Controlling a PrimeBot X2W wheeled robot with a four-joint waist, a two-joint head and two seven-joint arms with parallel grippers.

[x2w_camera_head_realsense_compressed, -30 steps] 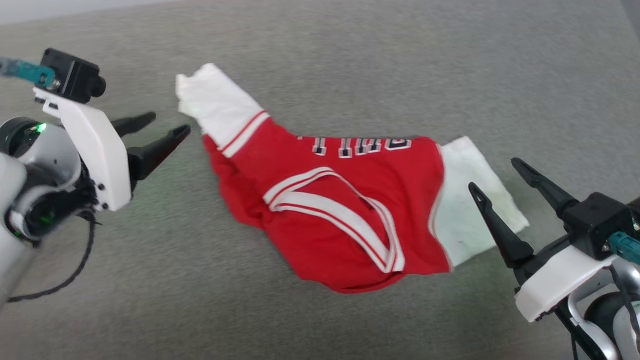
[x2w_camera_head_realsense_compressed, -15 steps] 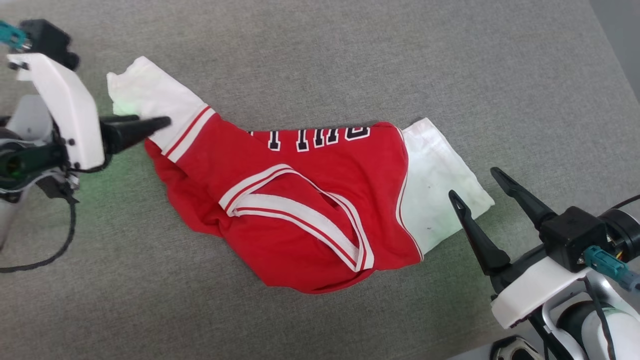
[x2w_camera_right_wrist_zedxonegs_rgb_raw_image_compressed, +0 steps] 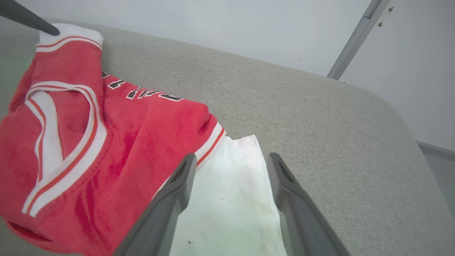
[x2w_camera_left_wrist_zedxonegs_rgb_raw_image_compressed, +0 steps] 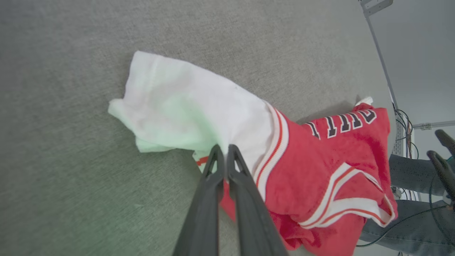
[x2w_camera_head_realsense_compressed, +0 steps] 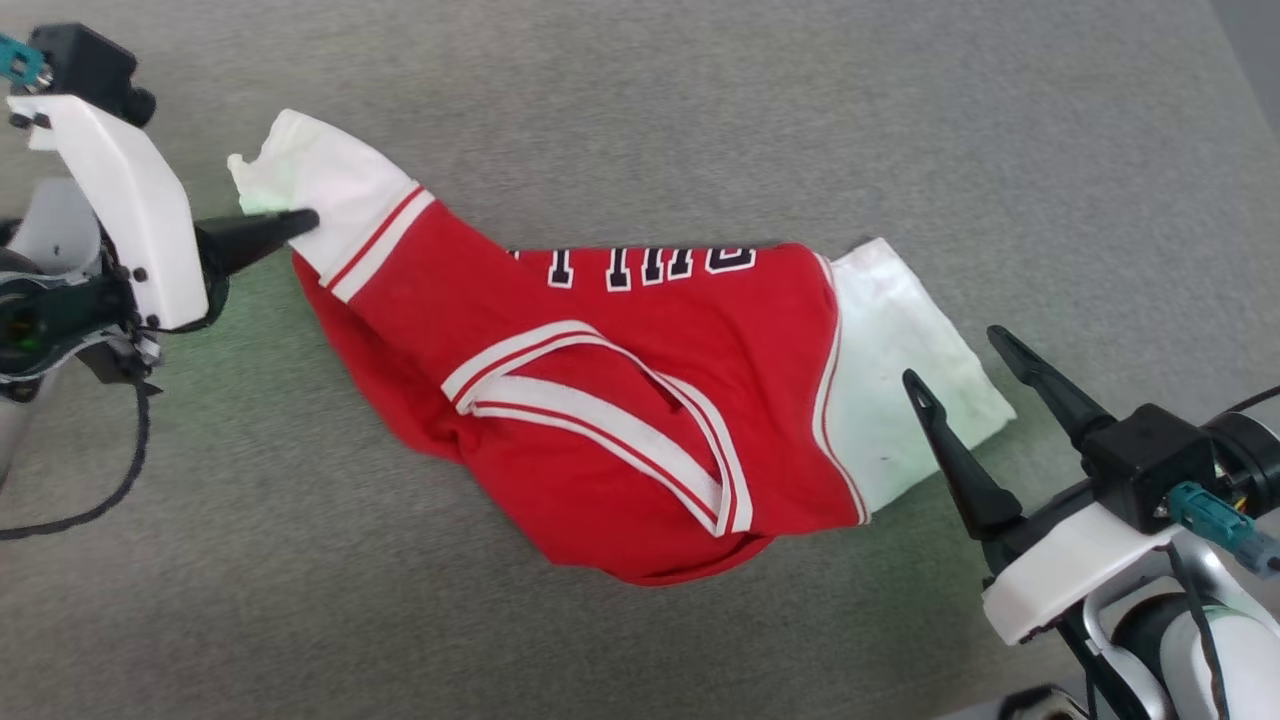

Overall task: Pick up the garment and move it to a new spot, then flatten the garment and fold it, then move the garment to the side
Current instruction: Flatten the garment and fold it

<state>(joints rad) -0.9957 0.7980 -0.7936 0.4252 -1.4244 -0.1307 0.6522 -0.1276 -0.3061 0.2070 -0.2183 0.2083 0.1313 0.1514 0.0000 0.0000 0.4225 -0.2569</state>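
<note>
The garment [x2w_camera_head_realsense_compressed: 620, 380] is a red jersey with white sleeves, lying crumpled on the grey surface with its striped V-neck facing up. My left gripper [x2w_camera_head_realsense_compressed: 305, 218] is shut on the lower edge of its far-left white sleeve [x2w_camera_left_wrist_zedxonegs_rgb_raw_image_compressed: 185, 106], and the closed tips [x2w_camera_left_wrist_zedxonegs_rgb_raw_image_compressed: 224, 151] pinch fabric near the striped trim. My right gripper [x2w_camera_head_realsense_compressed: 955, 356] stands open over the other white sleeve [x2w_camera_right_wrist_zedxonegs_rgb_raw_image_compressed: 227, 199], one finger on each side of it, with nothing between the fingers [x2w_camera_right_wrist_zedxonegs_rgb_raw_image_compressed: 231, 157]. The red body [x2w_camera_right_wrist_zedxonegs_rgb_raw_image_compressed: 142, 135] bunches to the left of that sleeve.
The grey fabric-covered surface [x2w_camera_head_realsense_compressed: 700, 120] stretches all around the garment, and its rounded edge [x2w_camera_right_wrist_zedxonegs_rgb_raw_image_compressed: 401, 117] lies to the right. A person's legs in jeans [x2w_camera_left_wrist_zedxonegs_rgb_raw_image_compressed: 408, 170] and cables [x2w_camera_left_wrist_zedxonegs_rgb_raw_image_compressed: 403, 121] are beyond the far edge. A pale wall [x2w_camera_right_wrist_zedxonegs_rgb_raw_image_compressed: 213, 25] stands behind.
My left gripper has reached the left white sleeve and shut on it. The head camera has shifted. My right gripper stays open over the right sleeve.
</note>
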